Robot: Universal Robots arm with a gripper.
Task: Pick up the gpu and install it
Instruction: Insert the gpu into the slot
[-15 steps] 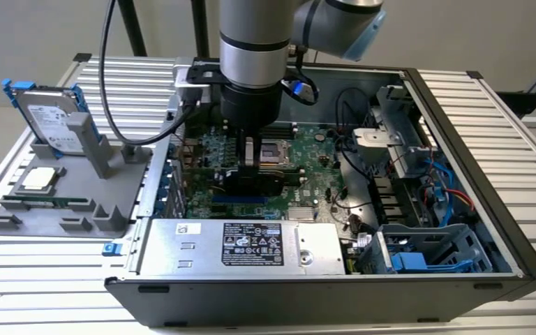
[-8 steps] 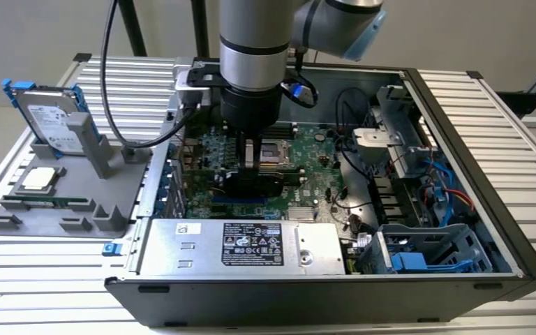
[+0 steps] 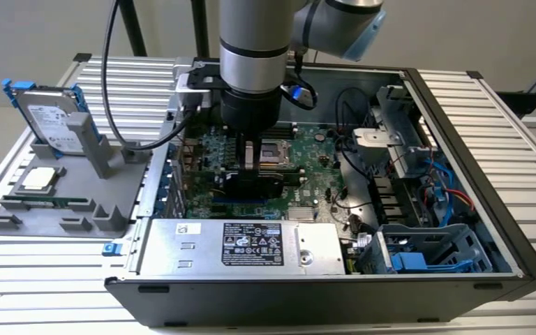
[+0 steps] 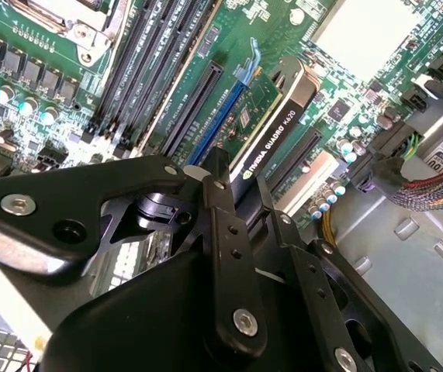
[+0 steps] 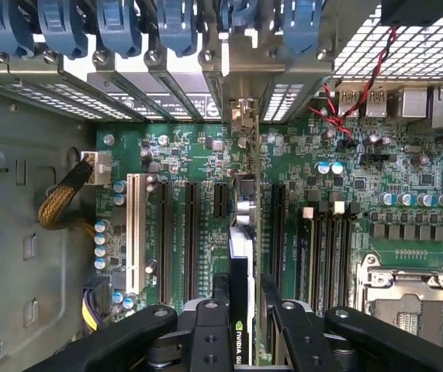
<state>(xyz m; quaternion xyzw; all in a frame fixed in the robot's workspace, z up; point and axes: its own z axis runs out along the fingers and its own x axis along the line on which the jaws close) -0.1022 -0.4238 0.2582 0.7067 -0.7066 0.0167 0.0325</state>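
The gpu point(image 3: 254, 185) stands on edge inside the open computer case point(image 3: 491, 209), low over the motherboard's expansion slots. In the second wrist view its black shroud edge and green board point(image 4: 271, 132) sit beside a blue slot point(image 4: 215, 128). I cannot tell whether it is seated. In the first wrist view the gpu point(image 5: 240, 256) runs between the long black slots, its silver end toward the rear bracket openings. My gripper point(image 3: 249, 159) point(image 4: 240, 194) point(image 5: 240, 322) is shut on the gpu, one black finger point(image 5: 209, 329) on each face.
A grey fixture point(image 3: 8, 223) at the exterior view's left holds a hard drive with blue rails point(image 3: 49, 118), a processor point(image 3: 40, 178) and a memory stick point(image 3: 45, 202). The power supply point(image 3: 240, 244), drive cage point(image 3: 426, 251) and cables point(image 3: 440, 188) crowd the case.
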